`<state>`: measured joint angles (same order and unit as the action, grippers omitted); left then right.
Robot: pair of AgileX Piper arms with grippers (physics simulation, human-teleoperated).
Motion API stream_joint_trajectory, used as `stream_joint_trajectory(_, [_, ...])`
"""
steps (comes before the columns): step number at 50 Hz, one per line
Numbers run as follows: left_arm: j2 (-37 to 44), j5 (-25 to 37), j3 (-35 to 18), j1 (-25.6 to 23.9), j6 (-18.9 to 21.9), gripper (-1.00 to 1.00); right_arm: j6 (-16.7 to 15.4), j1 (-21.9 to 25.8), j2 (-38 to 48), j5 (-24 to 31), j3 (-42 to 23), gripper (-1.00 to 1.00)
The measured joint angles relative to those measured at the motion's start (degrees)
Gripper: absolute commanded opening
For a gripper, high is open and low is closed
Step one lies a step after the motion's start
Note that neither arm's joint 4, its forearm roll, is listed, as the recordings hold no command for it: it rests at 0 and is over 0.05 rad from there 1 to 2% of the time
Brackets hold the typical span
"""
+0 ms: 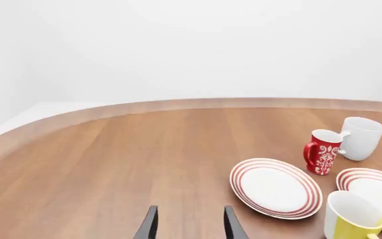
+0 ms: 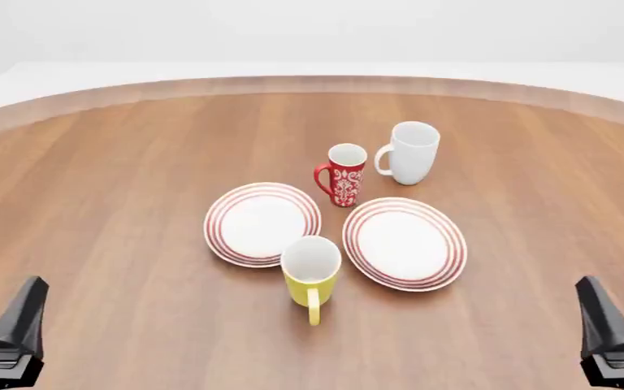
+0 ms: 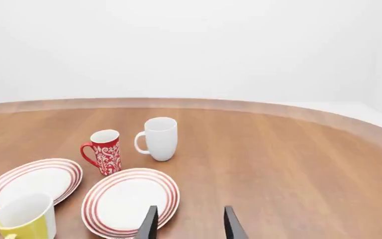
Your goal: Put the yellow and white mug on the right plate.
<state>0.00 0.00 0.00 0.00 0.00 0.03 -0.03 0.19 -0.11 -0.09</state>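
on the table (image 2: 106, 187): two ringed plates and three mugs are clustered near the middle, well apart from both grippers.
right plate (image 2: 405, 243): lies flat and bare, just beside the left plate (image 2: 262, 223); the rims are near each other but appear apart.
white mug (image 2: 412, 152): the tallest mug, set upright behind the right plate, handle turned toward the red mug (image 2: 344, 175).
red mug: stands upright between the far edges of the two plates.
yellow mug (image 2: 312, 271): stands upright on the wood at the near side of the gap between the plates, just beside both rims; whether the left plate is touched cannot be told. handle points toward the arms.
handling: judged rigid, light, glazed and therefore slippery; breakable if tipped or dropped. a pinch over the rim wall, one finger inside, is judged surest; the handle is a narrower option.
left gripper (image 1: 189, 225): low at the near left, fingers spread wide, nothing held.
right gripper (image 3: 189, 225): low at the near right, fingers likewise wide and empty.
stage: judged not yet begun; the right arm is the nearer to the target plate.
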Motion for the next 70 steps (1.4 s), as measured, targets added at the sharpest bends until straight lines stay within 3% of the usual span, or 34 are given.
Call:
stream_joint_trajectory(15, [0.0, 0.0, 0.0, 0.0, 0.0, 1.00, -0.4, -0.6, 0.1, -0.2, -0.1, 1.00])
stream_joint_trajectory(32, [0.0, 0.0, 0.0, 0.0, 0.0, 1.00, -3.2, -0.6, 0.1, 1.4, -2.6, 1.00])
stream_joint_trajectory(51, [0.0, 0.0, 0.0, 0.0, 0.0, 1.00, -1.5, 5.7, 1.9, 8.7, -9.9, 1.00])
stream_joint_trajectory(70, [0.0, 0.0, 0.0, 0.0, 0.0, 1.00, 0.4, 15.8, 9.6, 14.7, -20.2, 1.00])
